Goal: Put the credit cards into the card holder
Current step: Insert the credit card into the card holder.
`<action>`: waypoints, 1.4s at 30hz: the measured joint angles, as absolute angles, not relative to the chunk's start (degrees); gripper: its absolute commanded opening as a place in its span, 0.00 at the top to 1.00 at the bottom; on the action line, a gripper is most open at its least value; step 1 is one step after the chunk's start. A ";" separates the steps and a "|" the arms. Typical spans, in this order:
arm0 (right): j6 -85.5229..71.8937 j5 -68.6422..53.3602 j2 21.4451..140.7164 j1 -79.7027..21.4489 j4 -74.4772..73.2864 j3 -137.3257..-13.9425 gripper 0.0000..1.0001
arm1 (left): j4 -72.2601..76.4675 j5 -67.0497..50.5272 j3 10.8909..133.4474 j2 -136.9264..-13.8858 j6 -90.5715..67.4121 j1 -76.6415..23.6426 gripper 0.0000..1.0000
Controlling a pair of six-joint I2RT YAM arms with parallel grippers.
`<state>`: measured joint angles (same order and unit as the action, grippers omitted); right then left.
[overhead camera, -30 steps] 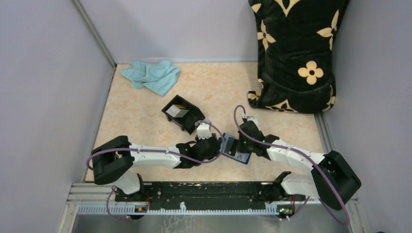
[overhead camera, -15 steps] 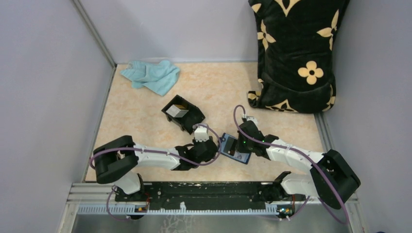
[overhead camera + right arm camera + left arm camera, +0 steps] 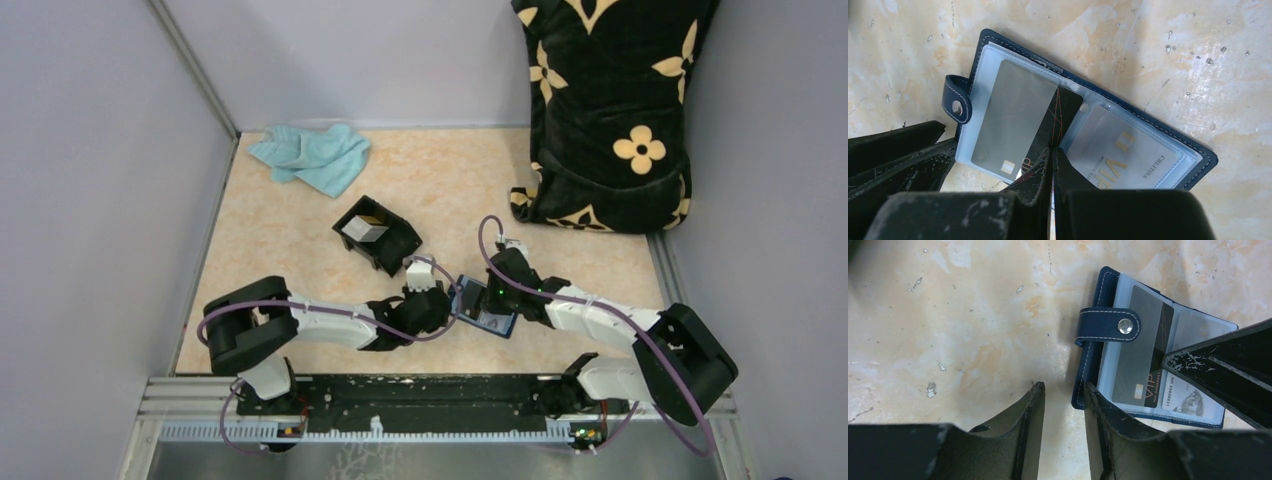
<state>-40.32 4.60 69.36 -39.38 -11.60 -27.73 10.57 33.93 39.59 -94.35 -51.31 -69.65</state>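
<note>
Right now the navy card holder lies opened flat on the marbled counter, between the two wrists. Its snap tab curls over the holder's outer edge, on the side facing the left arm. A dark VIP card sits partway in the frosted sleeve of the holder's tab-side page: the covered part looks grey, and a dark strip is bare next to the holder's fold. A pale VIP card lies fully inside the sleeve of the holder's other page. The right end effector is clenched, its jaws pressed together with almost no slit, and its tips rest on the bare strip at the holder's fold; I cannot tell whether they pinch the card's edge. The left end effector is released, with a narrow gap and nothing in it; one finger touches the holder's tab-side edge near a corner. Beyond the holder and to its left stands a black box with a pale card and a yellow one inside. Farther from the holder that way lies a teal cloth, and a flowered black cushion stands beyond the holder to its right.
</note>
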 measured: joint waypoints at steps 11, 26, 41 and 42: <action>-40.60 4.14 70.30 -39.40 -10.46 -27.73 1.00 | 11.70 33.39 39.70 -94.83 -51.35 -69.65 0.59; -40.56 3.60 71.00 -39.40 -9.23 -27.75 1.00 | 13.39 32.62 39.72 -95.66 -51.62 -69.63 0.59; -40.01 6.76 64.88 -39.92 -12.58 -27.90 1.00 | 13.08 32.60 40.73 -96.49 -53.19 -69.63 0.60; -39.99 7.03 64.88 -39.92 -13.23 -27.90 1.00 | 12.97 32.62 40.80 -96.53 -53.32 -69.63 0.60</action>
<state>-39.99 7.03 64.88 -39.92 -13.23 -27.90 12.97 32.62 40.80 -96.53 -53.32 -69.63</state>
